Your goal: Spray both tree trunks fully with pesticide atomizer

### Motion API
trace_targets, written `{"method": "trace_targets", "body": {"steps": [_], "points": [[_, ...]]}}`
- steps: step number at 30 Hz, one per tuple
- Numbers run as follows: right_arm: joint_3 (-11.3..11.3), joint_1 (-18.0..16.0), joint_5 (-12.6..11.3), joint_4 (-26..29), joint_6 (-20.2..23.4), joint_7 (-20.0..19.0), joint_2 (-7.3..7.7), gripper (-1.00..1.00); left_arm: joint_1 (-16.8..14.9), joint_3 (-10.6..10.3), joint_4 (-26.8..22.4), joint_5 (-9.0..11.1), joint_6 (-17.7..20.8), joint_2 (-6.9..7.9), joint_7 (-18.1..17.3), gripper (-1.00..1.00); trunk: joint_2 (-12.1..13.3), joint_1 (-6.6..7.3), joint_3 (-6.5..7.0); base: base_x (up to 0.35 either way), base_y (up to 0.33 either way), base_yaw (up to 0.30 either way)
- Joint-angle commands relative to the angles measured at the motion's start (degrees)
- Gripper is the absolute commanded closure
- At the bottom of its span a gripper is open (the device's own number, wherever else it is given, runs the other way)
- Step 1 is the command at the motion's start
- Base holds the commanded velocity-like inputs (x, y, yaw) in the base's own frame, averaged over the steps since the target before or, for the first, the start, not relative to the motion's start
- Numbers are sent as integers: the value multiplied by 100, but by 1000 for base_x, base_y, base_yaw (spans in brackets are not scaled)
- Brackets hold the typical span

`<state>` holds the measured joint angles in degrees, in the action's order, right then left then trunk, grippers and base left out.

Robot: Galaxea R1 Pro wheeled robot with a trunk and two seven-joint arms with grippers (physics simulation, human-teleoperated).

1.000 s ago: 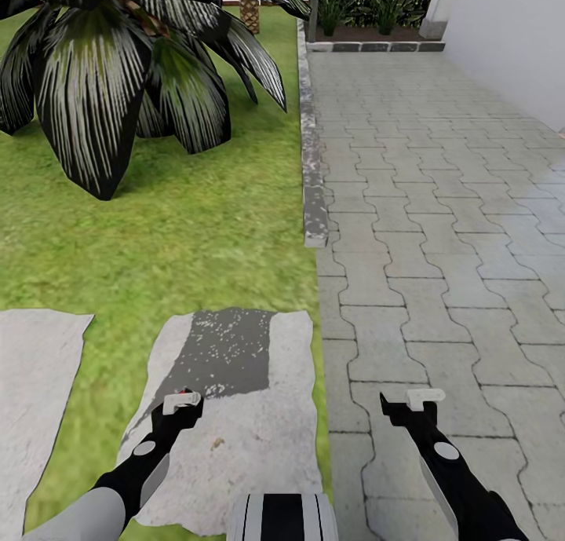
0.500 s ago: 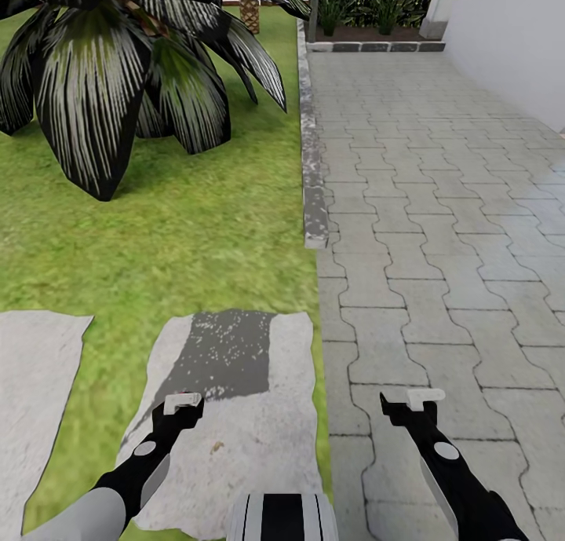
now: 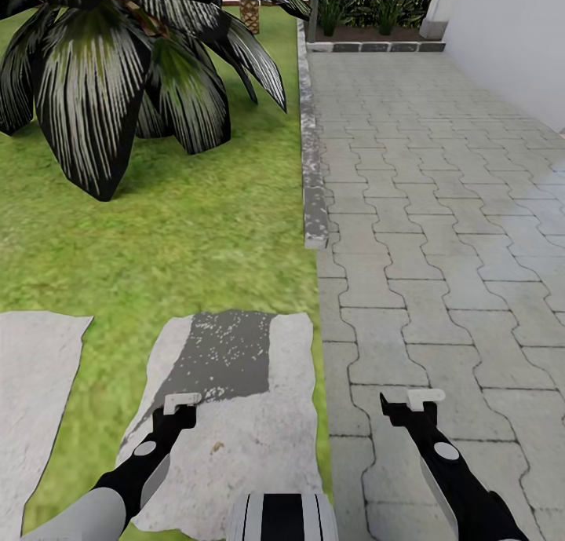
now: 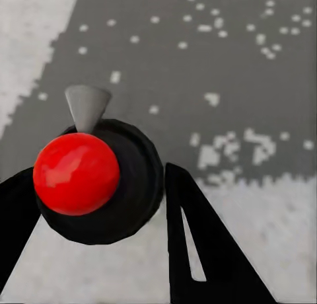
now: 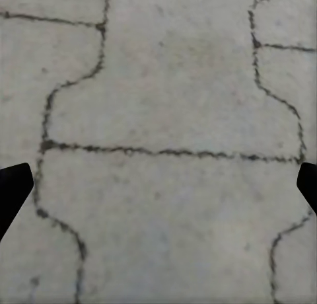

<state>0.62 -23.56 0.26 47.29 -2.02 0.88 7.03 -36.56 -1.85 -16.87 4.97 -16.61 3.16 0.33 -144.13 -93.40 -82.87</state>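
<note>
In the left wrist view the pesticide atomizer (image 4: 99, 185), a black bottle with a red spot and a grey nozzle tip, sits between the two black fingers of my left gripper (image 4: 92, 191), which is shut on it. In the head view the left gripper (image 3: 179, 410) hangs low over a grey stepping stone (image 3: 251, 447). Over the paving, my right gripper (image 3: 416, 406) is open and holds nothing, its fingertips (image 5: 13, 185) far apart. A dark patch (image 3: 224, 352) on the stone carries whitish specks. A tree trunk is in view at the top of the head view.
Green grass (image 3: 180, 235) lies ahead on the left, with a large dark-leaved plant (image 3: 102, 78) on it. A stone kerb (image 3: 312, 172) separates it from the grey paving (image 3: 439, 211). A second stepping stone (image 3: 35, 384) lies at the left; a white wall (image 3: 518, 31) rises far right.
The left gripper has shifted very slightly, and the red spot at its tip no longer shows in the head view. The right arm and the scene are unchanged.
</note>
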Motion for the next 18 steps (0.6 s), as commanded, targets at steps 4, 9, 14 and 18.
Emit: {"method": "trace_targets", "body": {"steps": [4,9,14,18], "points": [[0,-2,0,1,0,0,0,-100,0,1,0,-4,0,0,2,100,0,0,0,0,0,0],[0,-1,0,3,0,0,0,-100,0,1,-6,-4,-7,2,-5,100,0,0,0,0,0,0],[0,-1,0,2,0,0,0,-100,0,1,-22,-4,-1,1,-6,100,3,5,44,0,0,0],[0,-4,0,4,0,0,0,-100,0,0,-34,-4,0,0,-7,100,8,16,133,0,0,0]]}}
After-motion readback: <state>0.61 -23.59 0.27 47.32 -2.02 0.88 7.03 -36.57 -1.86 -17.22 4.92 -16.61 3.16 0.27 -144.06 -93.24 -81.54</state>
